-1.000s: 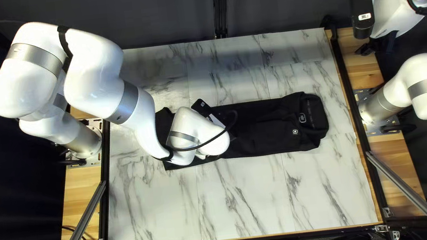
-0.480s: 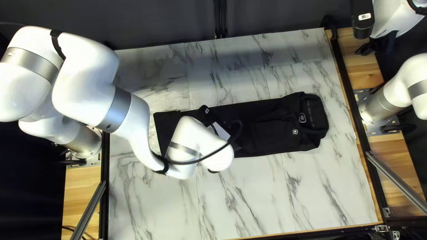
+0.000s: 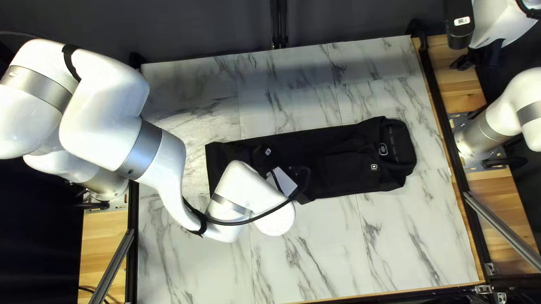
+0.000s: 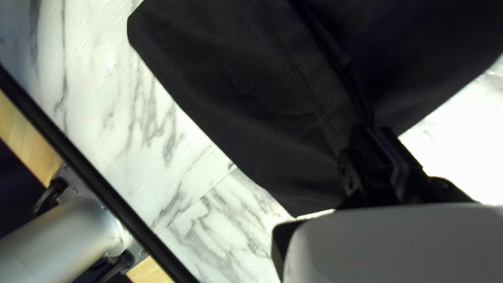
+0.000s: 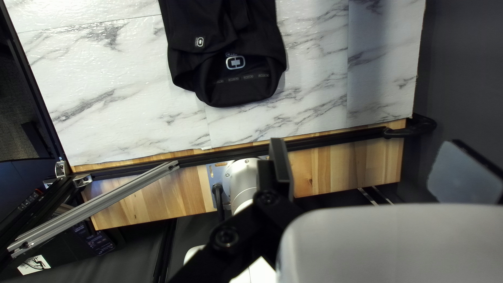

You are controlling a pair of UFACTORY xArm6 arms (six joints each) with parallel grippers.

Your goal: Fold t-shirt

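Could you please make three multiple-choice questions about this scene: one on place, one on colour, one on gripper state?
1. Where does the t-shirt lie?
A) on bare wood
B) on the marble-patterned tabletop
C) on the floor

2. What colour is it?
A) white
B) red
C) black

3. How is the right gripper?
A) open
B) shut on cloth
C) shut on nothing

1 B: grey-veined surface surrounds it.
2 C: its cloth is black in every view.
3 A: its fingers stand wide apart in the right wrist view.
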